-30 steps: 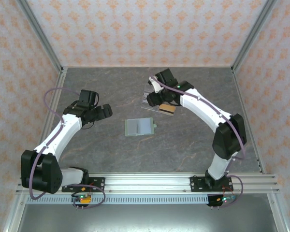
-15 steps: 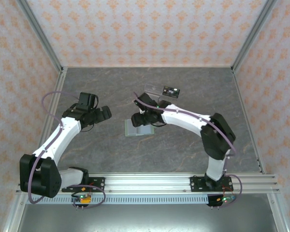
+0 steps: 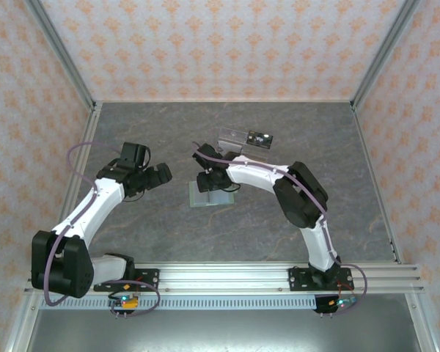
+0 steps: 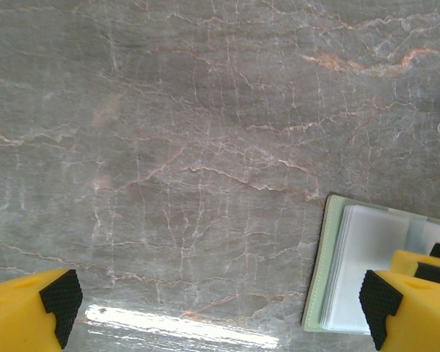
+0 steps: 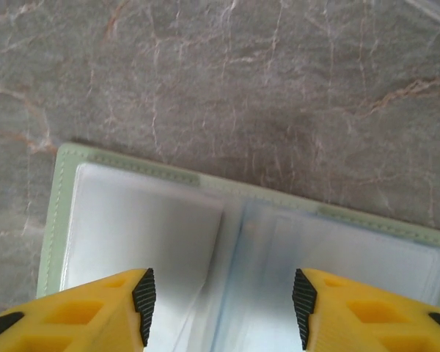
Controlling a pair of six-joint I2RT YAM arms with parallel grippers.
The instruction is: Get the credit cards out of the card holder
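Sage-green at its stitched border and pale blue-grey on its inner faces, the card holder lies opened flat on the grey veined table, near the middle and slightly toward the near side. The right gripper is directly above it. In the right wrist view its yellow fingers with black pads stand apart on either side of the holder's centre fold, with nothing pinched between them. Whether the tips touch the clear sleeves cannot be told. The sleeves look glossy and whitish, and no card can be made out inside them. The left gripper hovers to the left of the holder, apart from it, with its jaws spread wide over bare stone. In the left wrist view the holder's left edge shows just beside the inner finger. Beyond the holder, toward the back wall, stands a clear acrylic stand with a small dark card resting at its right end.
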